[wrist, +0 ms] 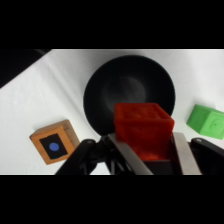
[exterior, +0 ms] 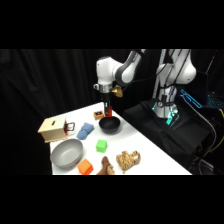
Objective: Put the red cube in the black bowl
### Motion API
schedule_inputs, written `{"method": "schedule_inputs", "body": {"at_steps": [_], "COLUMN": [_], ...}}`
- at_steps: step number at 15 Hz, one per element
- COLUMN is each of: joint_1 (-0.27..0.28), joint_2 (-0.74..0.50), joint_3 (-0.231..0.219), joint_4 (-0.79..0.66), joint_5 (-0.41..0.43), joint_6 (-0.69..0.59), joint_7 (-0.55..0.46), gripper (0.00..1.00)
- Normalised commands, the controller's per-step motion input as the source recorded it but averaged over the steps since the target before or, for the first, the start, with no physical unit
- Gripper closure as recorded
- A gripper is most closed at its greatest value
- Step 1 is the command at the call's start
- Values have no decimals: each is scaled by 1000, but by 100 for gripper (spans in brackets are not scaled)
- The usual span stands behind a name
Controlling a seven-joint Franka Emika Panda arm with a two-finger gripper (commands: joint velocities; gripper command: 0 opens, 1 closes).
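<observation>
In the wrist view the gripper (wrist: 145,150) holds the red cube (wrist: 142,127) between its two fingers (wrist: 182,155), one metal finger on each side of the block, so the fingers are closed on it at about the cube's width; the cube is lifted off the table and hangs in front of the black bowl (wrist: 129,90), covering the bowl's rim at about 6 o'clock; the inside of the bowl looks empty as far as it shows; at about 3 o'clock from the bowl, apart from it, a green cube (wrist: 207,121) lies on the white table (wrist: 60,90); at about 8 o'clock from the bowl lies a small wooden block (wrist: 54,141) with a black square and a blue dot on its upper face. In the side view the gripper (exterior: 106,111) comes down from above at the far end of the table (exterior: 150,155); the red cube (exterior: 106,109) shows only as a small red spot between the fingers, just above the bowl's (exterior: 109,125) rim at 11 o'clock; the green cube (exterior: 102,145) is at 7 o'clock from the bowl, near it but not touching; further at 8 o'clock stands a grey bowl (exterior: 66,153), with an orange cube (exterior: 85,167) just beside it at 5 o'clock; a wooden box (exterior: 53,129) stands at 9 o'clock from the black bowl, and a blue object (exterior: 85,131) lies between them.
</observation>
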Motion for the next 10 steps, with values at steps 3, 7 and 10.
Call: {"method": "schedule_inputs", "body": {"at_steps": [3, 7, 10], "joint_1": [-33, -12, 5], "joint_2": [18, 106, 141], "joint_3": [44, 68, 59], "joint_4": [-167, -110, -47], "joint_5": [256, 223, 153], "joint_6": [338, 344, 358], "joint_7": [-273, -218, -149], "gripper": [72, 72, 72]}}
